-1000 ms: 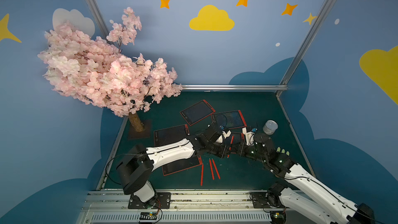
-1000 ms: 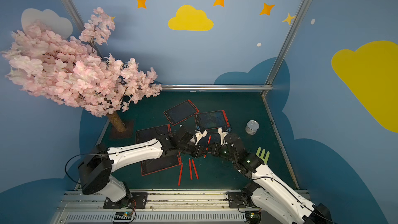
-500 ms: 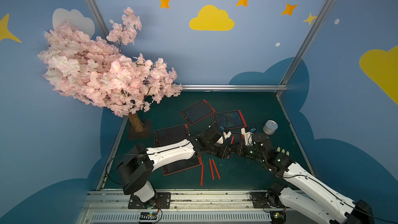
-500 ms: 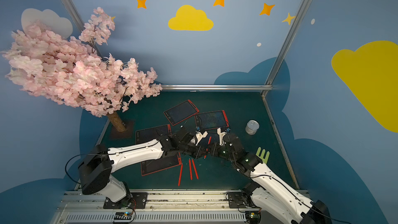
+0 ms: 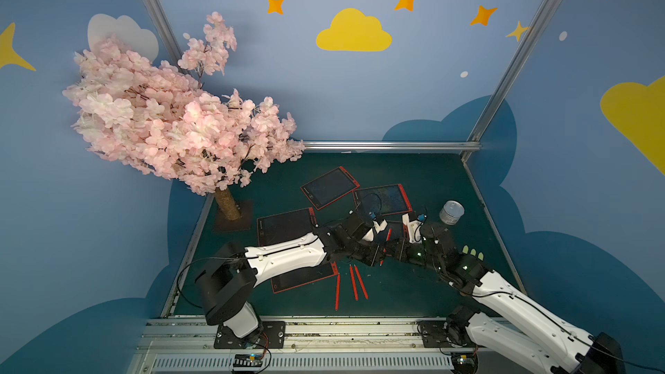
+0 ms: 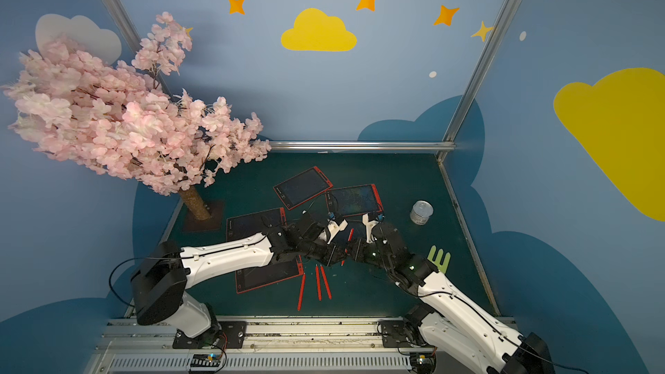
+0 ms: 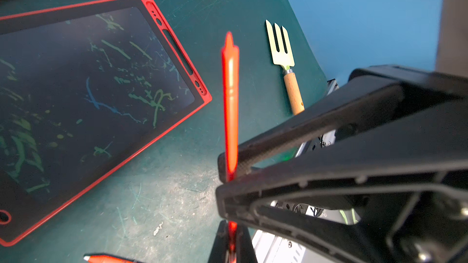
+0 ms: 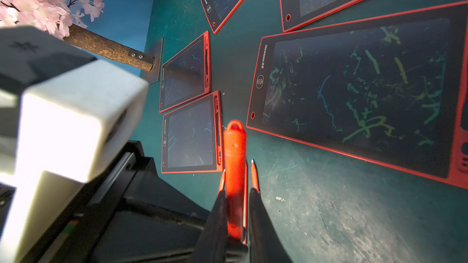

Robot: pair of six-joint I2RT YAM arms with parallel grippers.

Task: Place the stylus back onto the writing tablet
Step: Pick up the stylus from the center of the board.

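A red stylus (image 5: 388, 234) hangs above the table between both grippers, which meet at the middle in both top views. My left gripper (image 7: 231, 223) is shut on one end of it. My right gripper (image 8: 235, 193) is shut on the same stylus (image 8: 235, 153) further along, and its black fingers (image 7: 278, 148) cross the left wrist view, pinching the shaft (image 7: 230, 92). A red-framed writing tablet (image 7: 88, 97) covered in green scribbles lies right beside and below the stylus. The same tablet (image 8: 354, 92) fills the right wrist view, and the arms hide most of it in both top views.
Other red tablets lie at the back (image 5: 329, 187), back right (image 5: 383, 198), left (image 5: 286, 226) and under the left arm (image 5: 304, 277). Three loose red styluses (image 5: 353, 282) lie near the front. A tin can (image 5: 451, 212), a green fork (image 6: 439, 257) and a blossom tree (image 5: 226, 203) stand around.
Both grippers stay together on the stylus. The right arm has edged slightly toward the left one. Nothing else has moved.
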